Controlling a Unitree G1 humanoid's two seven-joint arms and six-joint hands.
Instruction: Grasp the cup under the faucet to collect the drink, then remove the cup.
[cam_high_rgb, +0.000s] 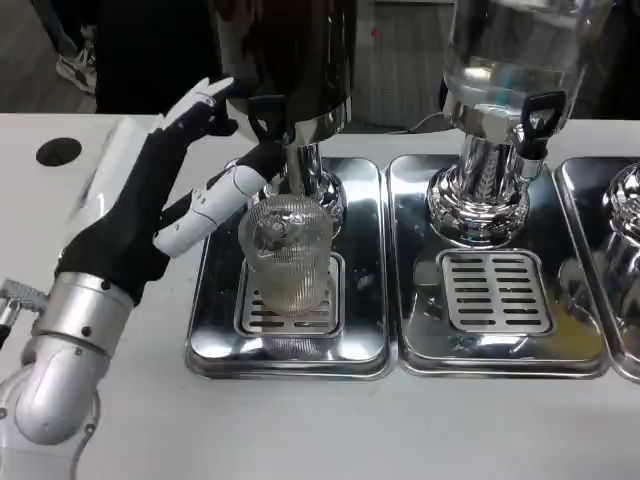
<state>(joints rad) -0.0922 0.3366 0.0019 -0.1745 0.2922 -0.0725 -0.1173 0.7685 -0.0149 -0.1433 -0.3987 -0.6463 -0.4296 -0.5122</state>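
Note:
A clear ribbed cup (288, 253) stands upright on the grate of the left drip tray (288, 352), right below the black faucet (266, 116) of the dark dispenser (290, 60). My left hand (175, 190) reaches in from the left with its fingers spread. Its lower fingers (215, 200) lie close beside the cup's left rim; I cannot tell if they touch it. An upper finger stretches toward the faucet lever. The hand holds nothing.
A second dispenser (500, 110) with clear liquid stands to the right over its own drip tray (500, 310). Part of a third tray (615, 260) shows at the right edge. A black round hole (58, 151) sits in the table at the far left.

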